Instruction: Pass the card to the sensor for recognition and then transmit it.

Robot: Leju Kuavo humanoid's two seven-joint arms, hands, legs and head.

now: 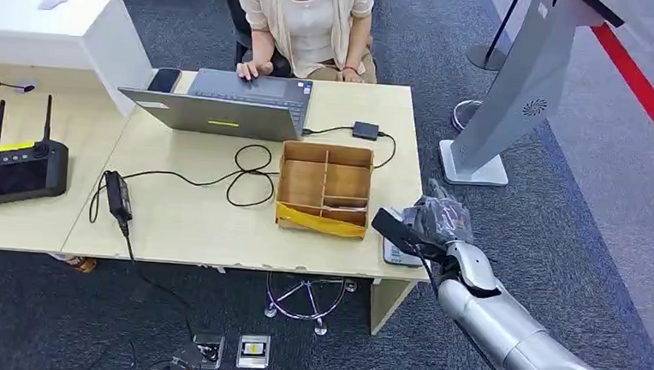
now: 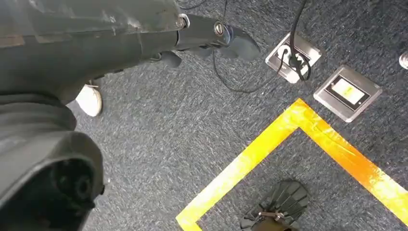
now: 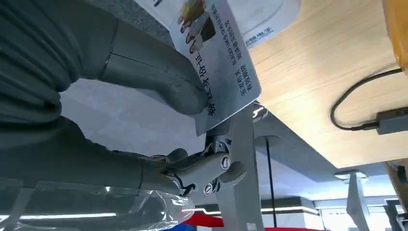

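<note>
My right hand point(image 1: 439, 224) is at the table's front right corner and holds a card point(image 1: 392, 228) flat between the thumb and fingers. The card's outer end hangs over a small white sensor point(image 1: 400, 256) lying on the table edge. In the right wrist view the printed card point(image 3: 219, 62) is pinned under my thick grey thumb point(image 3: 159, 79), with the white sensor point(image 3: 262, 14) just beyond it. My left hand point(image 2: 207, 33) hangs over the carpet beside the table with its fingers stretched out and nothing in them.
A cardboard divider box point(image 1: 324, 187) stands left of the sensor. A person types on a laptop point(image 1: 225, 104) at the far side. Cables and a power adapter point(image 1: 118, 194) cross the table. A grey kiosk stand point(image 1: 500, 110) rises at the right. Yellow floor tape point(image 2: 269, 144) runs below.
</note>
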